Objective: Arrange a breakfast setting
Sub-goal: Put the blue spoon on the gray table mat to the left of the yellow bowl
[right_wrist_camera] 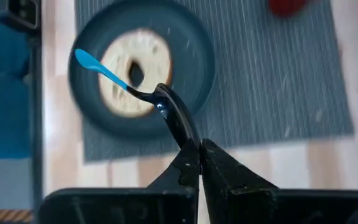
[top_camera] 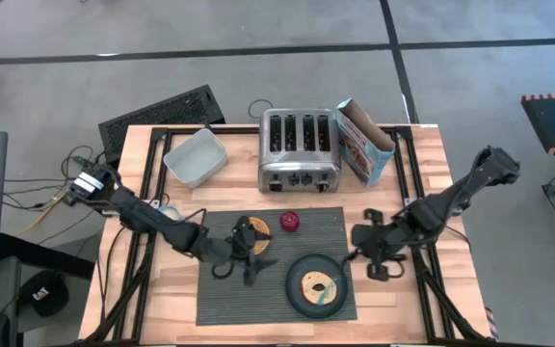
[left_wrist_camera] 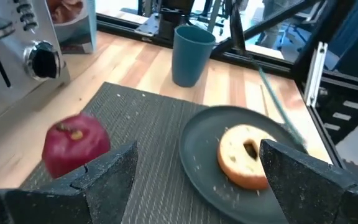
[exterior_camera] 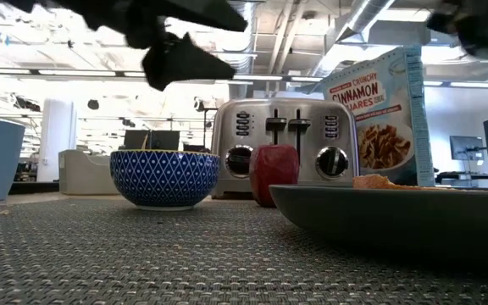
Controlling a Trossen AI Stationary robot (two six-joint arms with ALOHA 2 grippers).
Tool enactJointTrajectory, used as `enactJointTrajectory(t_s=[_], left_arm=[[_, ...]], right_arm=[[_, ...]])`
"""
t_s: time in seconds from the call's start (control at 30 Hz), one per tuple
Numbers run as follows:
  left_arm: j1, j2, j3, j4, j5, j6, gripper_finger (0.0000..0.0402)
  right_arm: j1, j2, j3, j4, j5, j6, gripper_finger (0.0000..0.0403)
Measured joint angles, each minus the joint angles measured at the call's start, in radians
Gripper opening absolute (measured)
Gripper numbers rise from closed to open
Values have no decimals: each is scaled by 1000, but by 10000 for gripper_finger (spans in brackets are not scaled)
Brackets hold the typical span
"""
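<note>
A dark ribbed placemat (top_camera: 220, 299) lies at the table's near middle. On it stand a bowl (exterior_camera: 163, 176), blue-patterned outside and yellow inside, a red fruit (top_camera: 288, 222) and a dark plate (top_camera: 297, 299) with a bagel (top_camera: 317, 284). My left gripper (left_wrist_camera: 197, 180) is open and empty above the bowl (top_camera: 249, 234). My right gripper (right_wrist_camera: 199, 155) is shut on the blue-handled spoon (right_wrist_camera: 123, 81) near the plate's right side. A dark blue cup (left_wrist_camera: 191, 53) stands on the wood just right of the mat. My right gripper pinches the spoon's dark end (right_wrist_camera: 178, 124) between its two fingers. The spoon angles off from the line of the fingers. Its blue end (right_wrist_camera: 86, 59) juts out free over the bagel, and the whole spoon is lifted clear of the plate.
A chrome toaster (top_camera: 300, 149) stands at the far middle, a cereal box (top_camera: 364, 140) to its right and a pale tub (top_camera: 196, 157) to its left. Bare wood shows at the near left and near right of the mat.
</note>
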Motion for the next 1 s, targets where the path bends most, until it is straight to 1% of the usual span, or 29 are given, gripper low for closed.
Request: enactJointTrajectory(t_s=[0.1, 0.27, 0.4, 0.53, 0.8, 0.93, 1.0], left_arm=[[36, 0, 48, -42, 49, -6, 322], [73, 0, 107, -59, 93, -7, 322], [86, 0, 139, -99, 108, -21, 321], [93, 15, 139, -100, 109, -40, 306], [95, 31, 138, -95, 102, -20, 251], [99, 42, 140, -112, 107, -25, 238], [103, 49, 136, -157, 109, -39, 236]], right_arm=[[-46, 65, 9, 88, 18, -109, 27], [-132, 166, 31, 226, 17, -240, 27], [-185, 235, 86, 264, 16, -324, 26], [-227, 298, 151, 268, 8, -365, 26], [-269, 404, 220, 313, -71, -404, 26], [-279, 439, 251, 313, -74, -408, 26], [-285, 444, 265, 317, -73, -408, 26]])
